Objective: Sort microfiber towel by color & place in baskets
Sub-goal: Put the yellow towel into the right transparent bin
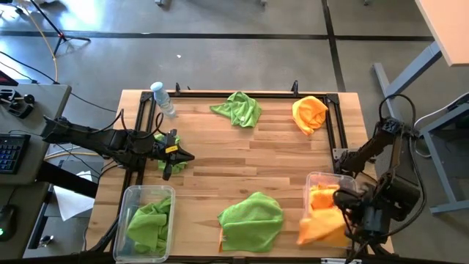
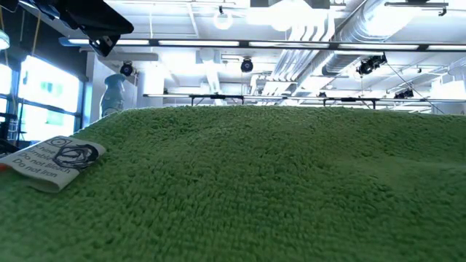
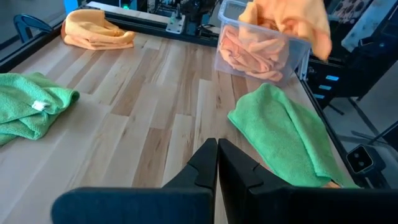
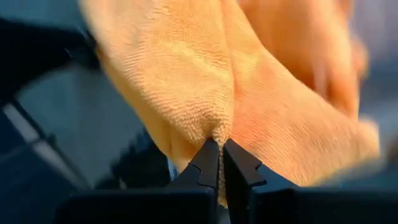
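My right gripper (image 4: 221,149) is shut on an orange-yellow towel (image 1: 322,227) above the near end of the right basket (image 1: 316,180), which holds another orange towel (image 3: 255,53). The left basket (image 1: 132,196) holds a green towel (image 1: 150,224). One green towel (image 1: 253,220) lies near the front edge, with an orange corner (image 1: 220,240) showing under it. Another green towel (image 1: 238,108) and an orange one (image 1: 309,114) lie at the far side. My left gripper (image 3: 217,155) hovers shut at the left with nothing in it, over a patch of green cloth (image 1: 167,164). My right gripper pinches a bunched fold of the orange towel (image 4: 214,127) between its two fingertips, coming from above and pointing down. The towel hangs loose and slack below the fingers (image 3: 292,22), lifted over the right basket's rim.
A small clear water bottle (image 1: 163,99) stands at the far left corner. A dark metal frame (image 1: 333,125) runs along the table's far and right edges. In the low view, a green towel with a white tag (image 2: 54,160) fills the lower part of the picture. Bare wood lies mid-table (image 1: 242,158).
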{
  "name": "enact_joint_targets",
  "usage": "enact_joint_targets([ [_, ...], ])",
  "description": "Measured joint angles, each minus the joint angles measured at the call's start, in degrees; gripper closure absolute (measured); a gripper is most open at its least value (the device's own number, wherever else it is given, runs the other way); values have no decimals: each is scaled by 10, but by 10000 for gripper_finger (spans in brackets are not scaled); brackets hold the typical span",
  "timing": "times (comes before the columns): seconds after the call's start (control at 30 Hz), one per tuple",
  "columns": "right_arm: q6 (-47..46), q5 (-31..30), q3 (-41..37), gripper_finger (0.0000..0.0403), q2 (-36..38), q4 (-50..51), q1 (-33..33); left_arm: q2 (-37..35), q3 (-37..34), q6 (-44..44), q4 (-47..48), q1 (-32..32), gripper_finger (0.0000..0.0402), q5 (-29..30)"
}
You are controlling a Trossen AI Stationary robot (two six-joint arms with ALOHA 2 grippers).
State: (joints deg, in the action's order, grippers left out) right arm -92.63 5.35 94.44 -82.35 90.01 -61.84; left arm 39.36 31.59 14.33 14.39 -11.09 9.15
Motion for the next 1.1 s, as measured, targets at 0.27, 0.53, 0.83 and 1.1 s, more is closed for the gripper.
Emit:
enact_joint_targets([
  [0.27,-144,88,-96,403,48,1,-43,0,0,-21,0,0,401,6],
  [0.53,-91,-298,-132,403,55,-3,-33,0,0,-85,-1,0,401,22],
  [0.83,55,-200,-224,403,55,-117,-8,0,0,-86,-6,0,401,26],
  [1.1,56,-139,-405,403,55,-310,-3,0,0,-86,-6,0,401,26],
])
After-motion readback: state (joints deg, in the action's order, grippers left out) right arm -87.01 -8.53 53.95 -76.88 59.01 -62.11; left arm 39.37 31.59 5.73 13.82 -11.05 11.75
